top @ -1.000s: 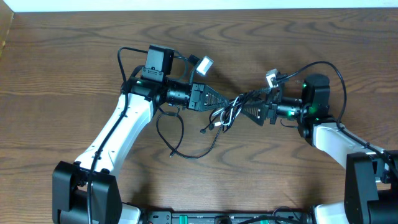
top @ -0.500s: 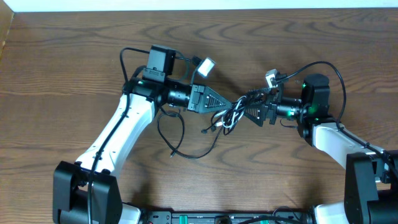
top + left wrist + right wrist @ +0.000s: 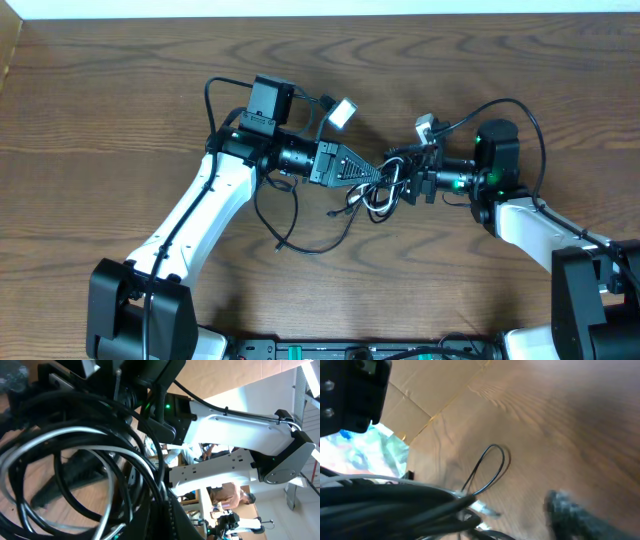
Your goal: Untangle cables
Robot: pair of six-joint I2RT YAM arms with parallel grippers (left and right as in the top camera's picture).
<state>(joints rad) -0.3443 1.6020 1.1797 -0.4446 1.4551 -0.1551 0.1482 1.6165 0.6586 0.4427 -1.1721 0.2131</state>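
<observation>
Pinching the knot of thin black and white cords [image 3: 375,198] shut in my left gripper [image 3: 378,172], I judge separation is underway: my right gripper [image 3: 403,182], jaw state unclear, sits just beyond those fingertips and should grasp one loop, then draw away.

Overhead: even, diffuse light from above. Table [image 3: 100,80] evenly lit, grain sharp. Soft faint shadows under arms. Blown white strip along top edge.
Left wrist: cables [image 3: 145,470] too close, soft focus, dim. Background bright, partly overexposed.
Right wrist: near things out of focus, wood grain smeared. Cables dark, near silhouette. Lower-right dark blob unresolved.
</observation>
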